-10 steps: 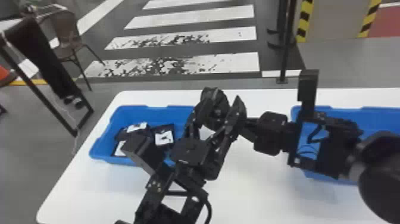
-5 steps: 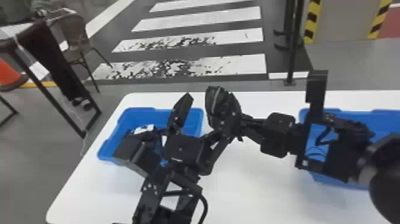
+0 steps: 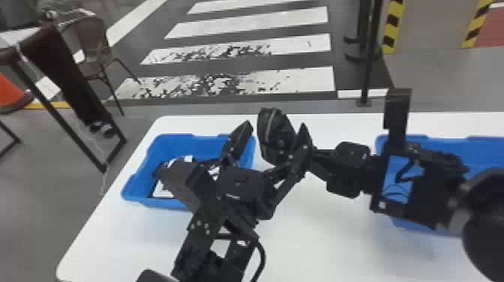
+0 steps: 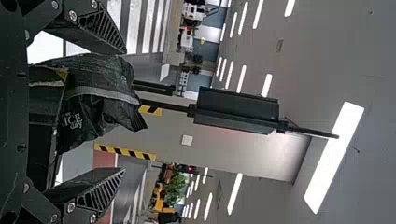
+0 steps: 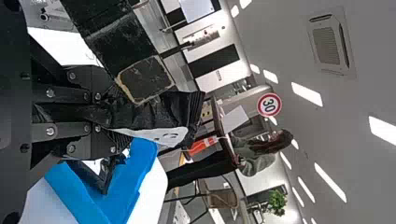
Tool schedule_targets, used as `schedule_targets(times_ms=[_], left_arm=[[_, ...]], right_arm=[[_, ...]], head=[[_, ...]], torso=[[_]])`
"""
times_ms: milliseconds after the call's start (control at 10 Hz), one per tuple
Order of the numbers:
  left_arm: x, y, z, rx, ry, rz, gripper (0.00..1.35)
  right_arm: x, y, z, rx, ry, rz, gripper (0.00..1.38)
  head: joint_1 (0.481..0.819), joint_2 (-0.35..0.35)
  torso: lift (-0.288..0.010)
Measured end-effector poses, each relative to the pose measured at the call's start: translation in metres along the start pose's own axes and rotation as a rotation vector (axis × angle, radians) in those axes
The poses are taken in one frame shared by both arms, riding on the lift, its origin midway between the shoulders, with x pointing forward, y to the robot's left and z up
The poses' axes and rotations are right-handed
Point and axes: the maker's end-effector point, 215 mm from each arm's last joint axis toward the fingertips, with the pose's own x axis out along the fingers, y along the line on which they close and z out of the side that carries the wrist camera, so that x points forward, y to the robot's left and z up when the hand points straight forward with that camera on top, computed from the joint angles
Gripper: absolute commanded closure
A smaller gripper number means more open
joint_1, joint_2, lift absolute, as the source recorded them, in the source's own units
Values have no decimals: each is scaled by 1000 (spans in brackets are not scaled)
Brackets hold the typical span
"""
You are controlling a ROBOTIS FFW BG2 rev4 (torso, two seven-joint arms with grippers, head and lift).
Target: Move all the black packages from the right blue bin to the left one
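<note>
Black package gripped in the right tool

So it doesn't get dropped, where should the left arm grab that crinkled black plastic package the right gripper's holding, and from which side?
Probably the bulging free part of the package, from the robot's near side: it juts out beyond the right gripper, and the open left gripper has one finger on either side.
</note>
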Motion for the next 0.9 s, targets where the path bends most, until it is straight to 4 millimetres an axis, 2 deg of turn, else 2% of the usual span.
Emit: schedule_targets(times_ms=[200,300,400,500,600,900], left_arm=[[4,0,0,-1,4,-3,214],[6,0,-1,2,8,-3,536],[7,-1,-4,2,19,-6,1084],[8,-4,-12,-1,45,-11,1204],[8,-7,-18,4,72,-20,1205],[7,-10,-10,64,71,-33,1205]], right_arm=[[1,2,-2,3,2,4,1181],[1,2,-2,5,3,6,1181],[2,3,-3,8,3,7,1181],[2,3,-3,10,2,8,1181],[2,3,-3,13,0,7,1181],[2,2,-1,20,-11,4,1181]], head=[[689,247],[689,247],[691,245],[694,242],[695,236],[694,234]], torso=[[-178],[-178],[-178],[-178],[-178],[-177]])
